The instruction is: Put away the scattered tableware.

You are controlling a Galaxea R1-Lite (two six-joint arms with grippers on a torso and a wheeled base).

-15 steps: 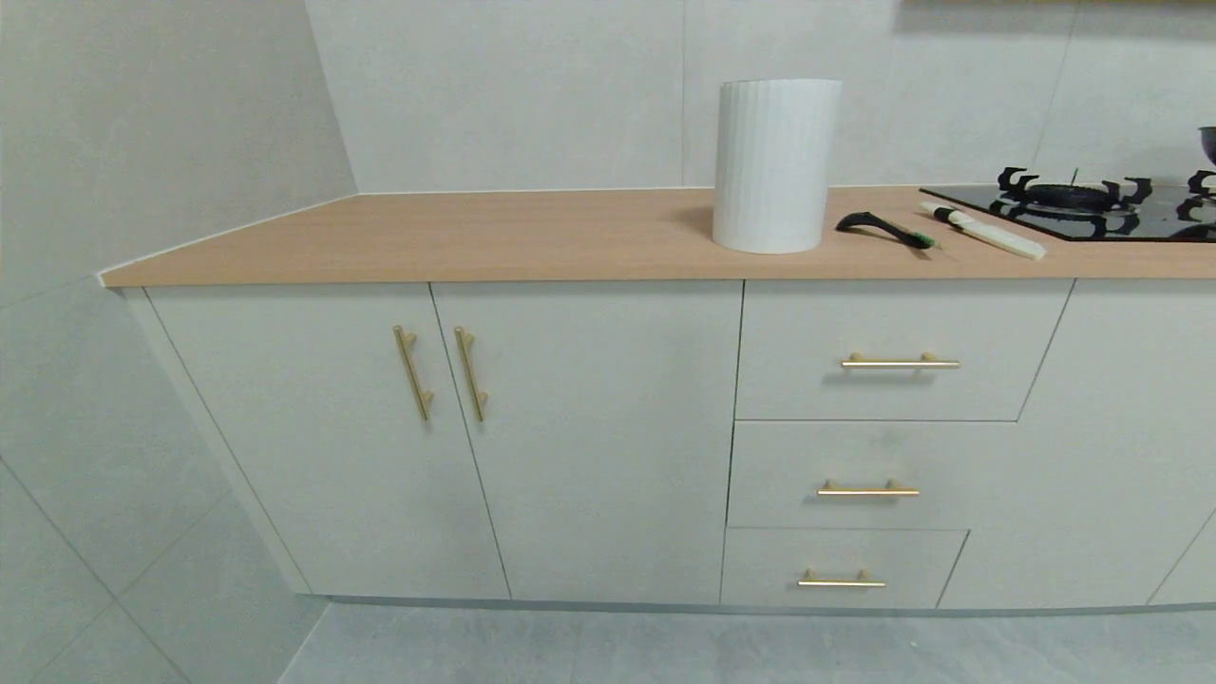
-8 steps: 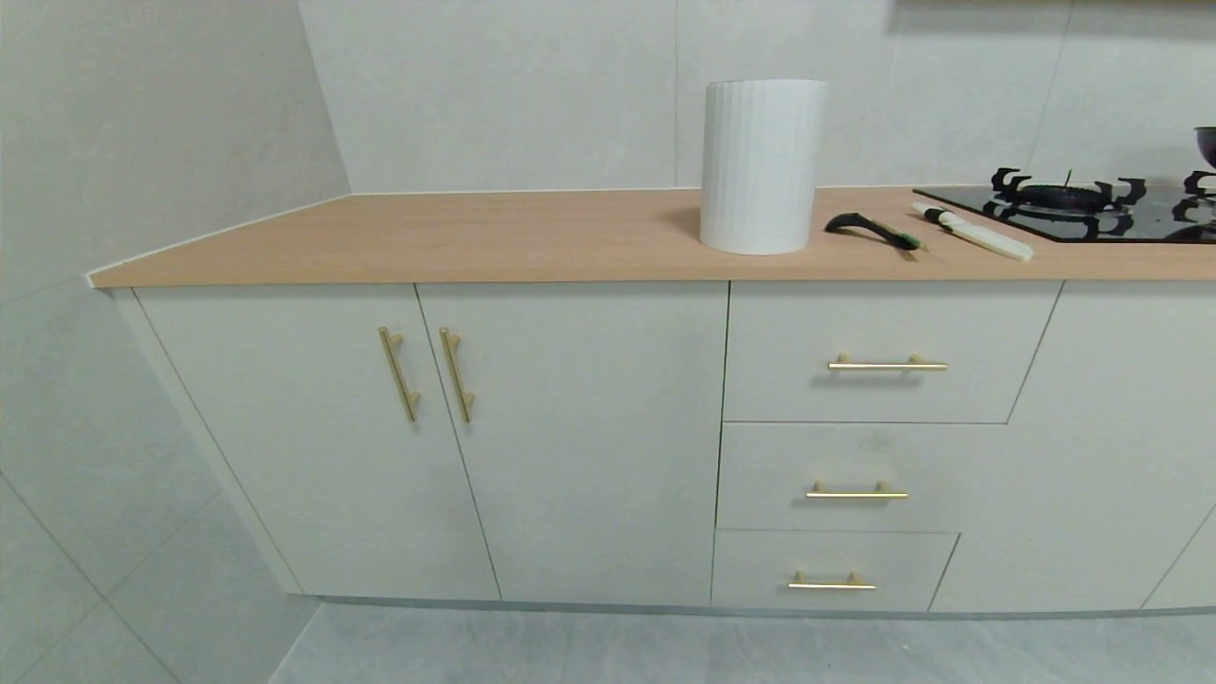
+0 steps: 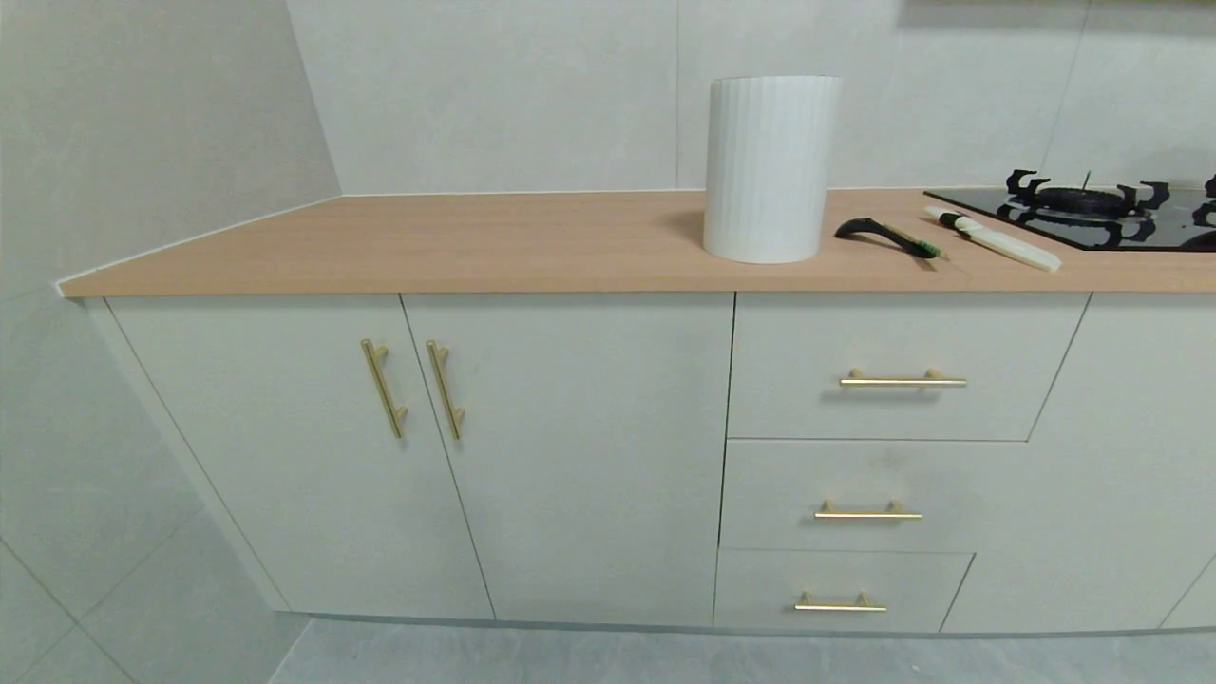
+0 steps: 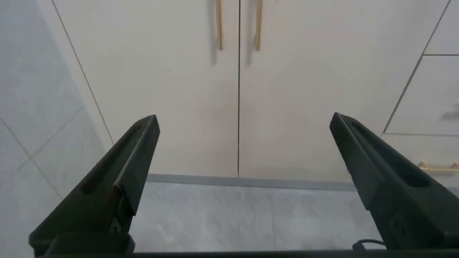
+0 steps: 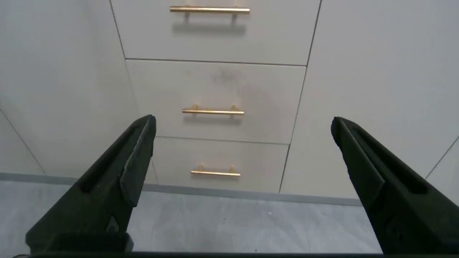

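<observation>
Near countertop [image 3: 475, 242] edge, white holder [image 3: 768, 171], peeler [image 3: 888, 236], knife [image 3: 993, 249]

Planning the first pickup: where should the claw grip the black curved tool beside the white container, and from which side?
Probably grip the black curved tool across its slim middle, coming down from above: it lies flat on the counter, bare wood on both long sides.

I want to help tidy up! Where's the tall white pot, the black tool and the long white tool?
tall white pot [image 3: 765, 166], head view, middle of ribbed side.
black tool [image 3: 870, 227], head view, curved handle.
long white tool [image 3: 1012, 252], head view, pale part.
</observation>
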